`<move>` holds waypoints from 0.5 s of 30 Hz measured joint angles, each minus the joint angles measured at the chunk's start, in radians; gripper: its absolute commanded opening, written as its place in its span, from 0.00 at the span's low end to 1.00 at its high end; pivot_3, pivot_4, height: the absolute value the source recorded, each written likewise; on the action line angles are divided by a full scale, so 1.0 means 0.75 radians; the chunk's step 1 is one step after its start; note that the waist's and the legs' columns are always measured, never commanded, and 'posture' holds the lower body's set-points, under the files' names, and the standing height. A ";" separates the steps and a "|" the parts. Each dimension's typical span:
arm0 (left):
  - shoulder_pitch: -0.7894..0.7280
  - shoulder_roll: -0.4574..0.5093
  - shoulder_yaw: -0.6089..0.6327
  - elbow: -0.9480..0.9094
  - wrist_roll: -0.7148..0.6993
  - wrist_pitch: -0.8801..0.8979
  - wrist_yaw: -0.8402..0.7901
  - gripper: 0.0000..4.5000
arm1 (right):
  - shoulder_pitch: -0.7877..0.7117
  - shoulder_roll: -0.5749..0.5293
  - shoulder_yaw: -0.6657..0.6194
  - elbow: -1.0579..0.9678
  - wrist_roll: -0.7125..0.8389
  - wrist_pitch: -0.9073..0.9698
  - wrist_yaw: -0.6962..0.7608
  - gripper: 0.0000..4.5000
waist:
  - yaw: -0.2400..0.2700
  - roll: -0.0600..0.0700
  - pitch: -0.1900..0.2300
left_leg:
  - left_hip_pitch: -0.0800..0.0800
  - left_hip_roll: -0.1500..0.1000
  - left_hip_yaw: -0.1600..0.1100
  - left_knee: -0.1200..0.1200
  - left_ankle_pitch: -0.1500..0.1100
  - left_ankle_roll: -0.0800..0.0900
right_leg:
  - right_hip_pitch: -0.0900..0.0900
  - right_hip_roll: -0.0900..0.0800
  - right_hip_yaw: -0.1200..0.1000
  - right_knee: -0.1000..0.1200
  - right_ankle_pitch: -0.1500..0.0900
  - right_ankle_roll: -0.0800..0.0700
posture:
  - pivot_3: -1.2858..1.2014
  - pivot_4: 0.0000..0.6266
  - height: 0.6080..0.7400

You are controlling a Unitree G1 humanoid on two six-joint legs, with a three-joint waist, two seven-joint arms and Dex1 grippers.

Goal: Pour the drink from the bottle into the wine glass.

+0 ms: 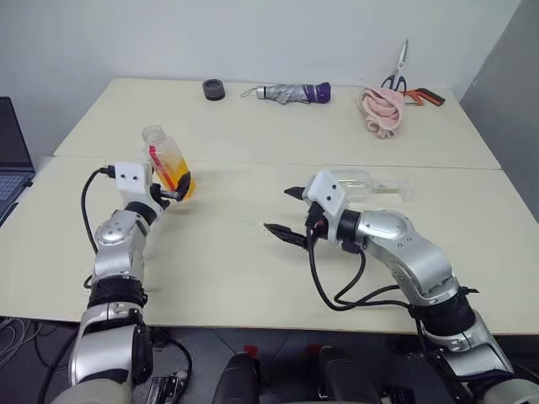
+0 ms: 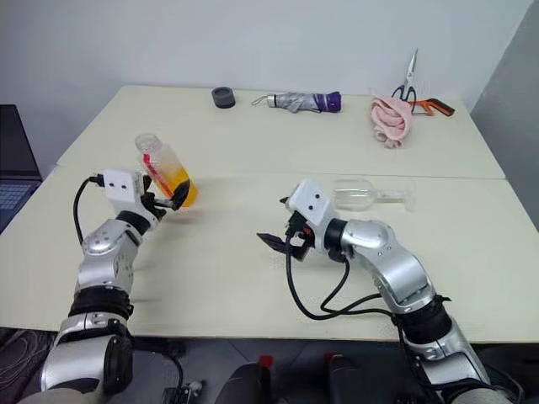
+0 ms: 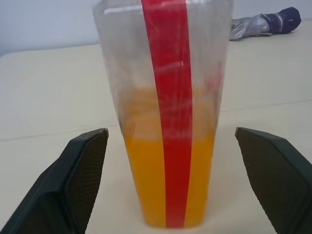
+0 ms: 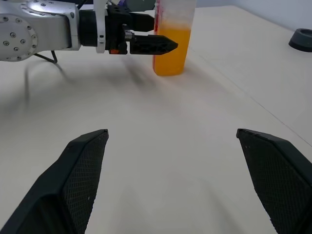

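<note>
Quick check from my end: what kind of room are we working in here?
Likely an office or lab: two plain beige tables pushed together against a bare wall, a laptop at the left edge, and scissors with a folded umbrella at the back.

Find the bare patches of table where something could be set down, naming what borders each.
Bare: the middle strip between the bottle and the right gripper, and the near edge between both arms. Crowded: the far edge, with umbrella, pink cloth and scissors, and around the lying wine glass.
</note>
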 measured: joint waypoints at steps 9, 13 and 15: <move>0.425 -0.040 0.022 -0.564 -0.062 0.119 0.064 0.99 | 0.172 -0.136 -0.038 -0.150 -0.131 -0.145 -0.036 1.00 | 0.001 0.000 0.000 | 0.000 0.000 0.000 0.000 0.000 0.000 | 0.001 -0.002 0.001 0.000 0.000 0.000 | 0.52 0.24 1.00; 0.637 -0.064 -0.018 -0.846 -0.120 0.259 0.015 0.99 | 0.332 -0.194 -0.146 -0.209 -0.216 -0.208 -0.113 1.00 | 0.006 -0.001 0.000 | 0.001 0.000 0.000 0.000 0.000 0.000 | 0.002 -0.002 0.000 -0.001 0.000 0.000 | 0.52 0.24 1.00; 0.661 -0.055 -0.069 -0.924 -0.121 0.306 -0.038 0.99 | 0.386 -0.242 -0.183 -0.205 -0.290 -0.247 -0.163 1.00 | 0.011 -0.001 0.000 | 0.002 -0.002 0.000 0.000 0.000 -0.001 | 0.003 -0.001 0.000 -0.001 0.000 0.001 | 0.52 0.24 1.00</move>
